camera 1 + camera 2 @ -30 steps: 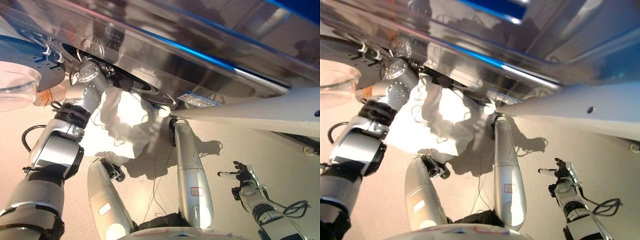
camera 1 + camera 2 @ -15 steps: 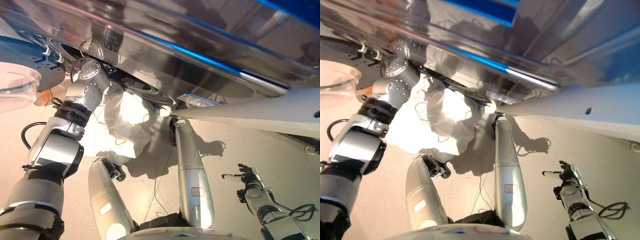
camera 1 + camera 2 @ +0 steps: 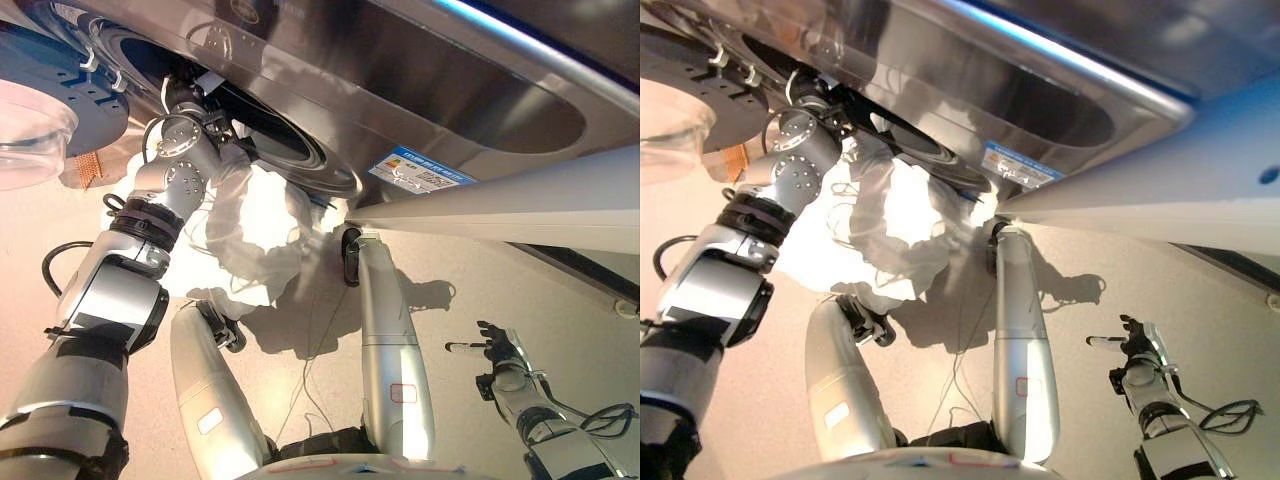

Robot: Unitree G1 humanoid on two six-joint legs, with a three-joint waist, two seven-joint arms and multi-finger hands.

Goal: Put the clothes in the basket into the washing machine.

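At the washing machine drum opening, the left hand now reaches less far into the dark mouth than a second ago, and more of the white garment is bunched against the rim. Much of the cloth hangs below the opening, so loading is judged incomplete. The camera view has also shifted. The left forearm angles upward from lower left; its fingers are hidden by the opening and cloth, so their state cannot be told. The right hand idles low at right, fingers relaxed, holding nothing.
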